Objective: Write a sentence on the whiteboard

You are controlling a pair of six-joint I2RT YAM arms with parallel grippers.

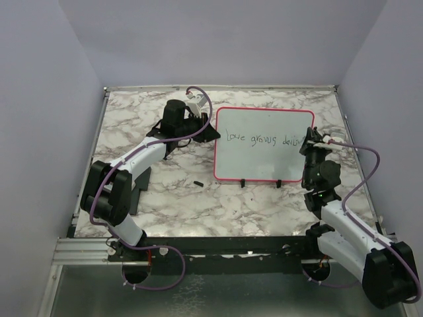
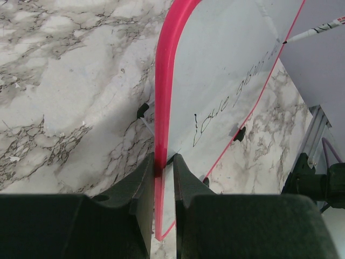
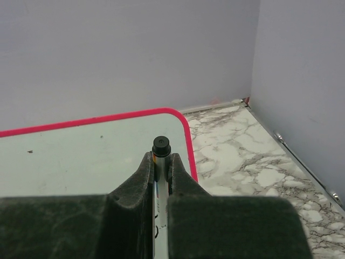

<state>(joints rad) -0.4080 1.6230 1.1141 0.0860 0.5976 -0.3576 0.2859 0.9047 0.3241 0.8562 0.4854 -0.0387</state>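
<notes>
Marker (image 3: 160, 144) sits clenched in our right end effector (image 3: 161, 159), tip touching the sentence (image 1: 261, 139). Our left end effector (image 2: 163, 162) clamps the whiteboard (image 1: 264, 164) by its left edge.

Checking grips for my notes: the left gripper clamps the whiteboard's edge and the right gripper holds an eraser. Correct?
No. The right gripper holds a marker, not an eraser; the right wrist view shows it. The rest stands.

The top view looks down from behind; both close wrist views share the whiteboard (image 1: 264, 162).
</notes>
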